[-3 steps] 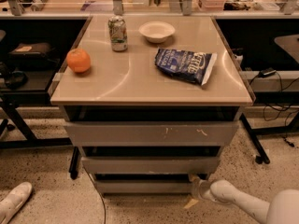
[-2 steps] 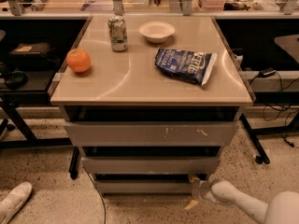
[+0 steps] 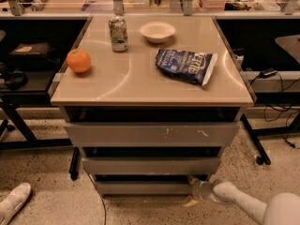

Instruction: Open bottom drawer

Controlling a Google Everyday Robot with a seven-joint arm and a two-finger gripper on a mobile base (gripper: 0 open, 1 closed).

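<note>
The bottom drawer [image 3: 140, 187] is the narrowest plain grey front, lowest of three under a tan table top. Above it are the mid-width front [image 3: 150, 165] and the widest front with pale scratch marks [image 3: 150, 134]. My gripper [image 3: 194, 187] comes in from the lower right on a white arm [image 3: 243, 200] and sits at the bottom drawer's right end, close to the floor. The fingertips are right at the drawer's right corner.
On the table top [image 3: 131, 86] lie an orange [image 3: 78, 60], a drink can [image 3: 118, 33], a white bowl [image 3: 157, 31] and a blue chip bag [image 3: 186, 65]. Black desk frames stand on both sides. A white shoe [image 3: 11, 205] is at lower left. A cable [image 3: 96, 196] runs over the speckled floor.
</note>
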